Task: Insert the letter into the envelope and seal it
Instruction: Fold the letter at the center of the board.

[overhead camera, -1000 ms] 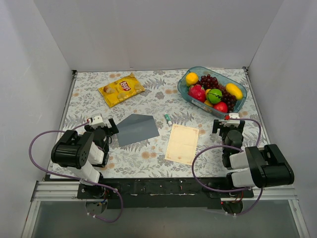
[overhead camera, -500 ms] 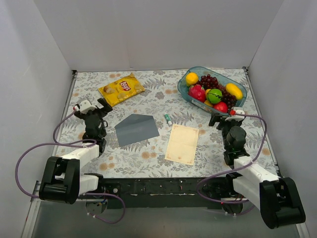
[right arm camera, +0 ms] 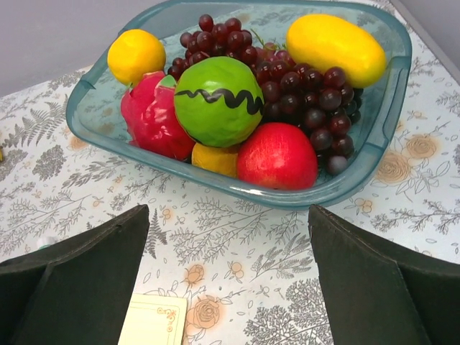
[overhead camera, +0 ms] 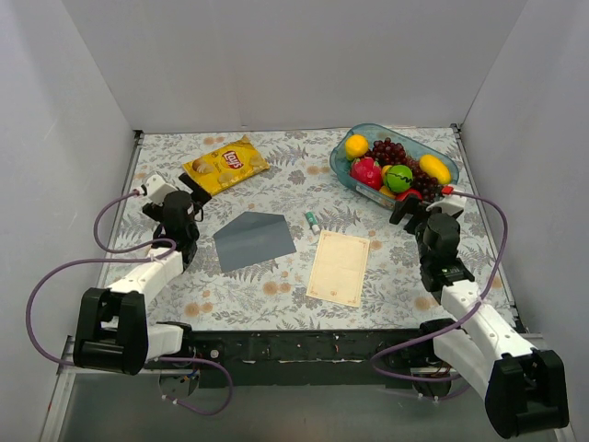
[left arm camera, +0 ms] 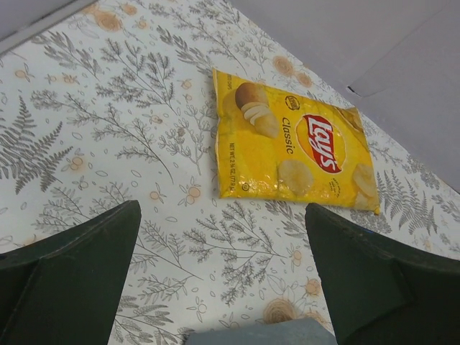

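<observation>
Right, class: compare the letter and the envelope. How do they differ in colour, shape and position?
The letter is cream with a thin border line; the envelope is plain grey-blue. The letter is a rectangle; the envelope has a pointed flap. The letter lies right of the envelope. Both lie flat, apart.

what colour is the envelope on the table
Plain slate grey-blue, no pattern. The envelope shows best in the top external view.

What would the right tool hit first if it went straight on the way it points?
Most likely the near wall of the teal fruit bowl, dead ahead of the open right tool; only patterned tablecloth lies between. Depth is hard to judge.
</observation>
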`<state>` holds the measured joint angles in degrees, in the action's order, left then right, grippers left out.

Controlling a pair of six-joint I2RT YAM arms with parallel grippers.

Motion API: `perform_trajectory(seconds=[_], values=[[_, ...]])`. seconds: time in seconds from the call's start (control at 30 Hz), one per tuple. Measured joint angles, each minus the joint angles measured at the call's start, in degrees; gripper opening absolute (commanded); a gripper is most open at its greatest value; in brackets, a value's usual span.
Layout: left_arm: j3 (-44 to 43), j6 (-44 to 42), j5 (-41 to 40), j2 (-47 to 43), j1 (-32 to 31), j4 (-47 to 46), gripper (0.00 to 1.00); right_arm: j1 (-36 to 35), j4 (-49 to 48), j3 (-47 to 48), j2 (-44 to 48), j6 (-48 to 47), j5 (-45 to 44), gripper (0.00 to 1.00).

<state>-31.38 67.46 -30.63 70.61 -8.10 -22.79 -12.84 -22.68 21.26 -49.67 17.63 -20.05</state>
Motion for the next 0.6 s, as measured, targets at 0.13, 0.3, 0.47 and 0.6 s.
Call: perform_trajectory(seconds=[0.13,0.3,0.47,0.6], values=[[-1.4,4.44,2.89,1.44,0.02,3.23,0.98,0.0,4.04,1.86,-1.05,2.4,0.35,0.98],[-3.87,6.51,8.92,2.38,0.0,7.85,0.98,0.0,8.2,3.32,-3.56,3.48,3.65,0.96],[-7.17,7.82,15.58,1.86,-1.09,10.4,0.98,0.0,11.21,4.26,-4.76,4.52,8.02,0.94],[-9.16,6.62,14.93,0.17,-8.61,14.1,0.98,-0.02,10.97,3.85,-4.61,5.77,12.22,0.93]])
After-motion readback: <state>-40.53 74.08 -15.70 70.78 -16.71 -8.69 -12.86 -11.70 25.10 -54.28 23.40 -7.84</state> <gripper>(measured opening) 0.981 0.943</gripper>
